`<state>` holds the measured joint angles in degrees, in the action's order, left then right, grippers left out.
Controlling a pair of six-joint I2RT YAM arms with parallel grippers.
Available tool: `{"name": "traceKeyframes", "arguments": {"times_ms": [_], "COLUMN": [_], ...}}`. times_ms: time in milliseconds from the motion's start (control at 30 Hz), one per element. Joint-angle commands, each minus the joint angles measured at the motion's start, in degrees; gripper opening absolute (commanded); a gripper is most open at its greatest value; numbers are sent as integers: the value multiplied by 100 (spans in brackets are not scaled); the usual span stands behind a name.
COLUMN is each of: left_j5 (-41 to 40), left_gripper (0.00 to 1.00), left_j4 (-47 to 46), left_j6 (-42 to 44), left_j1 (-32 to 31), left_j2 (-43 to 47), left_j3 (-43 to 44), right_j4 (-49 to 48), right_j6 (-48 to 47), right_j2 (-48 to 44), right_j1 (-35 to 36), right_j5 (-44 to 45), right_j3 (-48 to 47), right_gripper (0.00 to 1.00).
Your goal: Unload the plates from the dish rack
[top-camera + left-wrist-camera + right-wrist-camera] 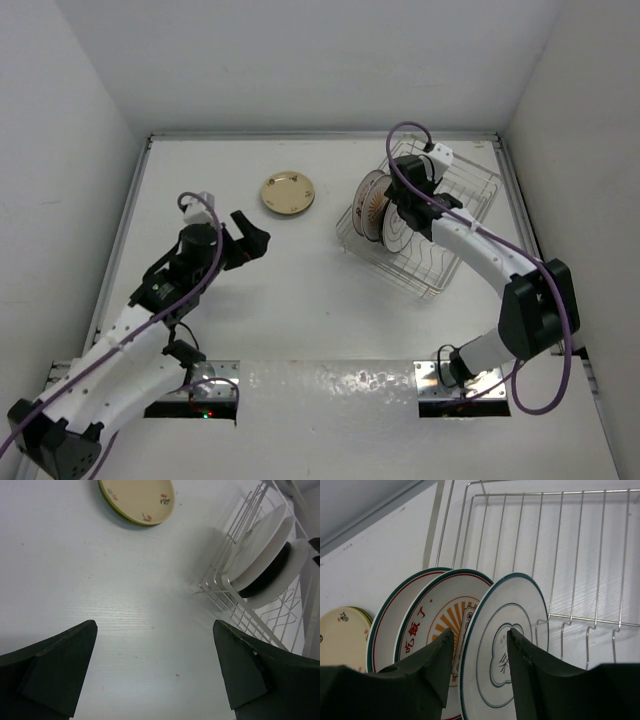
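Note:
The wire dish rack (478,196) stands at the back right with several plates upright in it. In the right wrist view the nearest is a white plate with teal rim (520,605), then a white plate with an orange sunburst (437,615) and another red-rimmed one (387,630). My right gripper (481,632) is closing, its fingers straddling the teal-rimmed plate's edge; it also shows in the top view (405,212). A tan plate (287,192) lies flat on the table, stacked on a green one (111,509). My left gripper (154,625) is open and empty over bare table.
White walls close in the table on the left, back and right. In the left wrist view the rack's near corner (220,592) holds white plates (262,537). The rack's right half (570,555) has bare prongs.

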<state>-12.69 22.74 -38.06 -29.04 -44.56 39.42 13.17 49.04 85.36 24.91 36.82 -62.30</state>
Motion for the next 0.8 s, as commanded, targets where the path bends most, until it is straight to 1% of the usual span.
{"name": "traceKeyframes", "arguments": {"times_ms": [0,33,100,133,167,333,433,500,633,767], "left_j5": [-304,-278,-261,-243,-234,-138,-67,-23,-23,-76], "left_gripper": [98,98,98,98,98,98,98,98,98,98], "left_j4": [538,582,661,687,688,644,565,538,538,582], "left_j6": [326,352,361,370,379,387,387,379,379,370], "left_j1": [21,21,30,21,30,21,21,30,21,21], "left_j2": [605,736,799,808,791,668,641,606,597,641], "left_j3": [119,119,119,110,110,83,40,13,13,57], "right_j4": [-464,-447,-403,-394,-394,-368,-368,-333,-332,-429], "right_j6": [53,97,211,264,351,554,668,765,985,924], "right_j2": [156,191,279,279,271,113,-28,-90,-283,-642], "right_j1": [-47,-39,-38,-47,-39,-47,-47,-47,-47,-47], "right_j5": [-263,-272,-280,-280,-280,-123,35,158,352,414], "right_j3": [-247,-239,-203,-186,-125,34,139,166,236,184], "right_gripper": [45,38,36,29,26,15,7,0,0,0]}}
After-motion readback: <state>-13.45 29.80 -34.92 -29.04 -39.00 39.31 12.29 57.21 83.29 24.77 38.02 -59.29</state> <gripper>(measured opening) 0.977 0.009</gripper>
